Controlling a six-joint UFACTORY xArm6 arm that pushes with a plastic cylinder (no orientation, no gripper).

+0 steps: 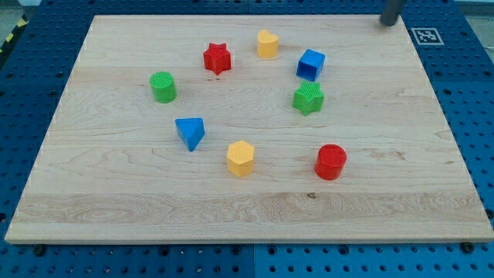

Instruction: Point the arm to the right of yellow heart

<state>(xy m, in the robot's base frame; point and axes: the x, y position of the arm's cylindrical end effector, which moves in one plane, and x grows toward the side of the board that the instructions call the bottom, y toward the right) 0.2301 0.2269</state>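
The yellow heart (pixel 267 44) stands near the view's top, middle of the wooden board (pixel 116 193). My tip (pixel 388 23) shows at the view's top right, at the board's top edge, far to the right of the yellow heart and apart from every block. The blue cube (pixel 310 63) lies between the heart and my tip, lower down.
A red star (pixel 218 58) is left of the heart. A green cylinder (pixel 163 86) is at the left. A green star-like block (pixel 308 98), a blue triangle (pixel 190 132), a yellow hexagon (pixel 240 158) and a red cylinder (pixel 330 161) lie lower. A marker tag (pixel 426 35) sits top right.
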